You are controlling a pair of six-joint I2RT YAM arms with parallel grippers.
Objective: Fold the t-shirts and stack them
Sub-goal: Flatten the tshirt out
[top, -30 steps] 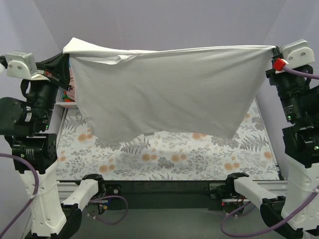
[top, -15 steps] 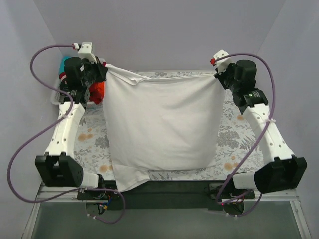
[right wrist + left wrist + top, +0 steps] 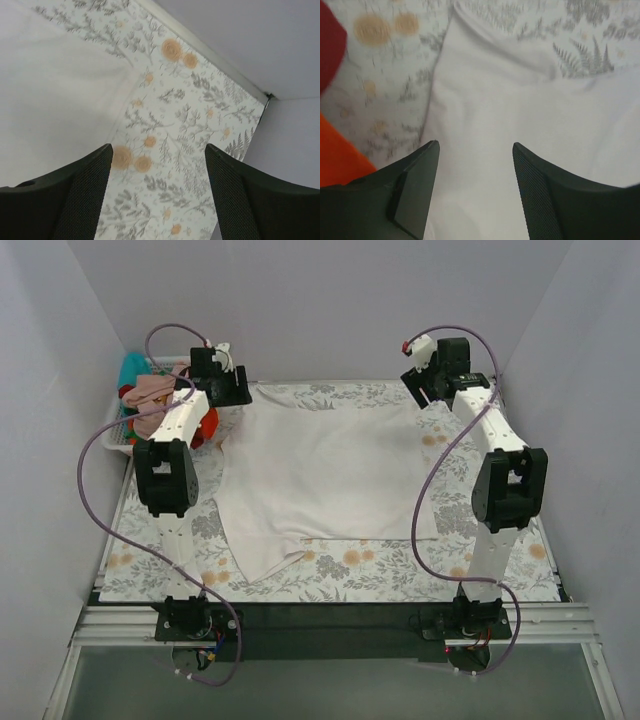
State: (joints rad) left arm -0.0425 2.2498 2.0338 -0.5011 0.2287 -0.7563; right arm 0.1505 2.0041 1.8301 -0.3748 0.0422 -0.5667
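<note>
Now the table (image 3: 400,580), with its leaf-and-flower cover, carries the white t-shirt (image 3: 320,475) spread nearly flat across its middle, the far hem close to the back edge. At the far left stands the basket (image 3: 113,443), with the other t-shirts (image 3: 150,392) heaped in it, pink, teal, red and orange, all unfolded.

Both arms reach to the back of the table. The left gripper (image 3: 235,390) hangs just over the shirt's far left corner with its jaws wide and nothing between them. The right gripper (image 3: 415,375) is even wider and empty, over bare table just beside the far right corner.

The step in hand looks like the first fold. To do it well, each gripper should probably come down on an edge of the cloth and pinch both layers together, not the top one alone. The two should then travel at the same pace so the fold line stays straight.

Two small things may spoil it. The sleeve (image 3: 258,562) juts out at the near left, and a soft crease (image 3: 485,45) runs beside the left corner. Tucking the one and flattening the other first would likely give a neater stack.
</note>
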